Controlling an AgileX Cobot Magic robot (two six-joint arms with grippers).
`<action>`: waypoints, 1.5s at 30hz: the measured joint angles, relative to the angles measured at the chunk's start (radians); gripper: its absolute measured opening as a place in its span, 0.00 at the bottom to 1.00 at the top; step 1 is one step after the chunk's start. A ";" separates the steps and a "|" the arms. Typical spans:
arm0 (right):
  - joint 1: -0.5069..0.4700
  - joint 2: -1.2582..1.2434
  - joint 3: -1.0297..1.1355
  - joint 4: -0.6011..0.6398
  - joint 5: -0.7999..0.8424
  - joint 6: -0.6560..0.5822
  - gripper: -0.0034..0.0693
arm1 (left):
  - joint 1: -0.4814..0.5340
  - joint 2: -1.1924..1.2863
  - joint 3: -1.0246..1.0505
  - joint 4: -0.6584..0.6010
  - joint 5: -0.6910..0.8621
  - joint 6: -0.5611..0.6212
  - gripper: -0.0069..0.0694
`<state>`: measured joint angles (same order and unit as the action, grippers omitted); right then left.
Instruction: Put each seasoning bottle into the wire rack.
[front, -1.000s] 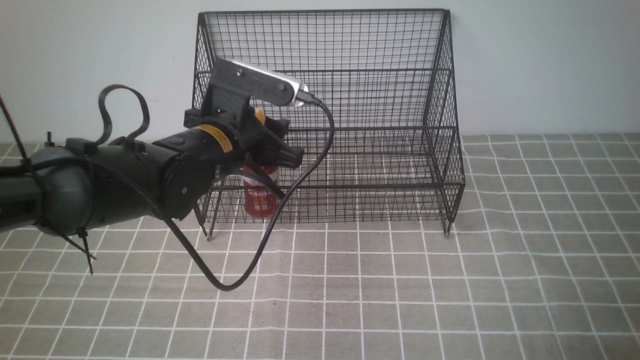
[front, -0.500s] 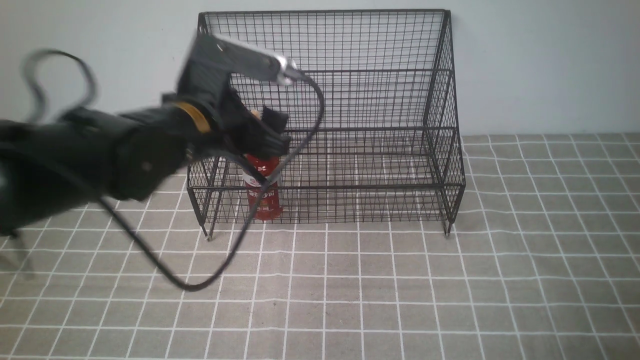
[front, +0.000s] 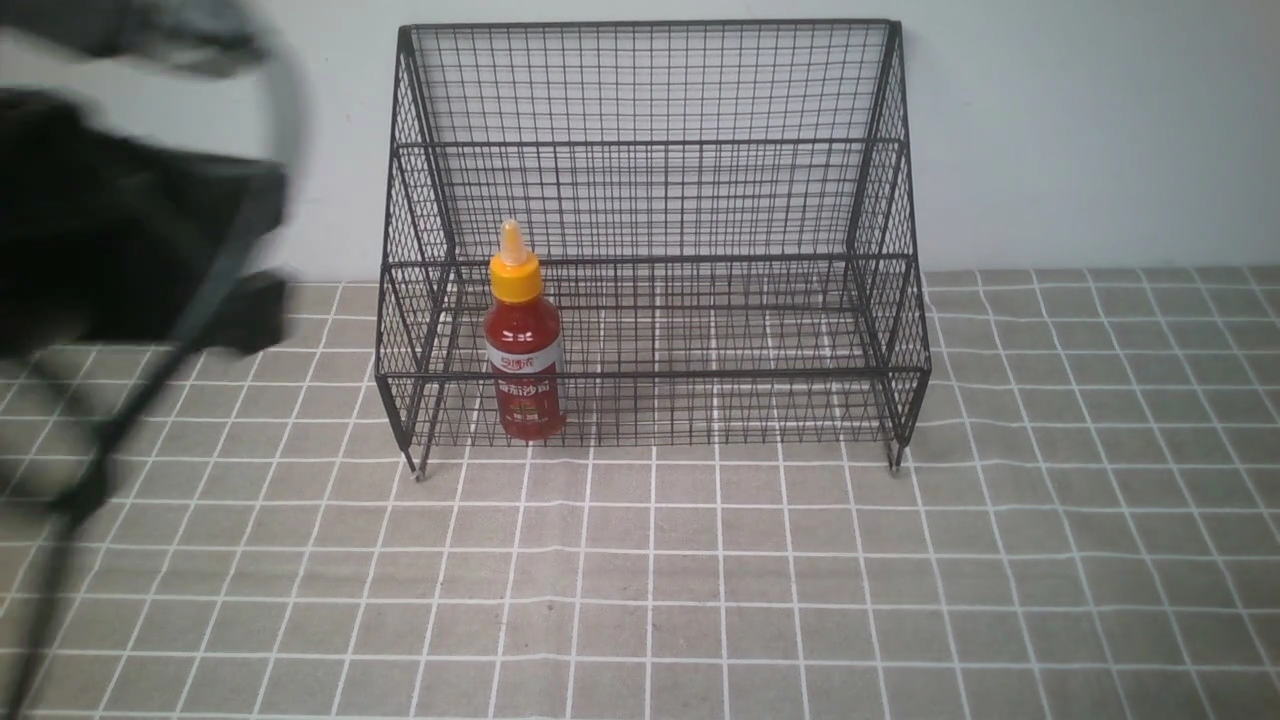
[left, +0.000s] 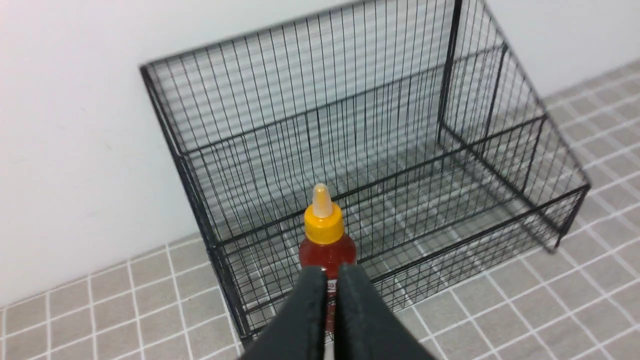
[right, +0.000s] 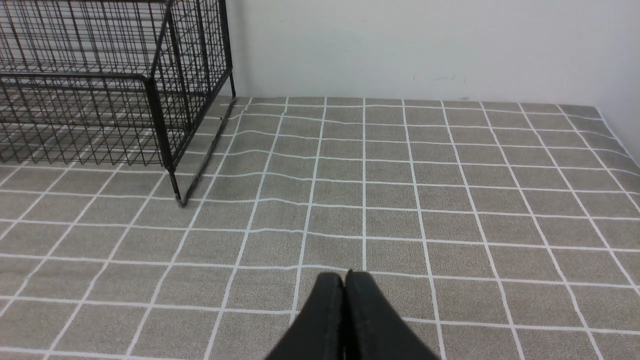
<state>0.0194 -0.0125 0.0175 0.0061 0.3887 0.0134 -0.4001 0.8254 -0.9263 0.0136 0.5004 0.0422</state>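
Observation:
The seasoning bottle (front: 523, 345), with red sauce, an orange-yellow nozzle cap and a white-and-red label, stands upright on its own in the lower tier of the black wire rack (front: 650, 140), near its left end. My left arm (front: 120, 230) is a dark motion blur at the far left, well clear of the rack. In the left wrist view the left gripper (left: 332, 271) has its fingers drawn together and empty, short of the bottle (left: 327, 240) and the rack (left: 400, 125). My right gripper (right: 344, 274) is shut and empty above the cloth, right of the rack (right: 160, 115).
A grey tablecloth (front: 760, 580) with a white grid covers the table. A pale wall (front: 1080, 130) stands right behind the rack. The left arm's black cable (front: 90, 470) hangs over the table's left side.
My left gripper has let go of the bottle and the arm has swung quickly away to the left, out of the rack. The bottle stays standing in the lower tier.

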 joint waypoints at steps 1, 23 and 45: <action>0.000 0.000 0.000 0.000 0.000 0.000 0.03 | 0.000 -0.036 0.022 0.000 0.003 -0.004 0.09; 0.000 0.000 0.000 0.000 0.000 0.000 0.03 | 0.001 -0.322 0.099 -0.002 0.098 -0.031 0.08; 0.000 0.000 0.000 0.000 -0.001 0.000 0.03 | 0.315 -0.837 0.951 -0.023 -0.114 -0.013 0.08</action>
<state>0.0194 -0.0125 0.0175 0.0061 0.3879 0.0134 -0.0846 -0.0112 0.0244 -0.0090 0.3860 0.0290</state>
